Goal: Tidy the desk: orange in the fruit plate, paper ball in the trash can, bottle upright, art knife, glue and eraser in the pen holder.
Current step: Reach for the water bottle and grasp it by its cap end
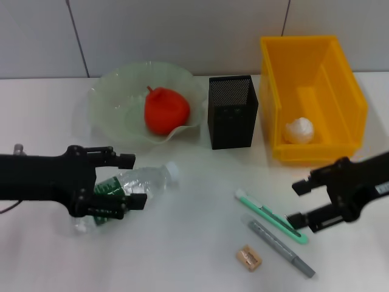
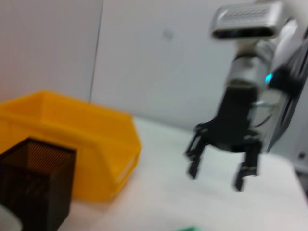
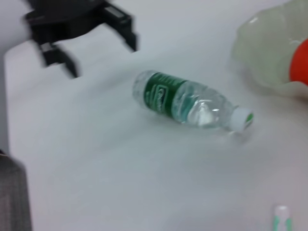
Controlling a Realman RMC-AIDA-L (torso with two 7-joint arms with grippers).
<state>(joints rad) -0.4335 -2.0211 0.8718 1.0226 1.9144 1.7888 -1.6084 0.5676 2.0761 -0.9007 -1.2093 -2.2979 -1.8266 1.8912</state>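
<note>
Currently I log the left end effector (image 1: 129, 180) with fingers spread, positioned over the bottle (image 1: 135, 187), which lies on its side on the tabletop (image 1: 194, 255), cap toward the pen holder (image 1: 231, 112). Right end effector (image 1: 299, 203) is also open, just beside the art knife (image 1: 270, 216). Glue (image 1: 280, 245) lies alongside the knife; eraser (image 1: 248, 257) sits near both. Orange (image 1: 165, 110) rests in the fruit plate (image 1: 115, 103). Paper ball (image 1: 299, 130) is inside the trash can (image 1: 311, 96).
</note>
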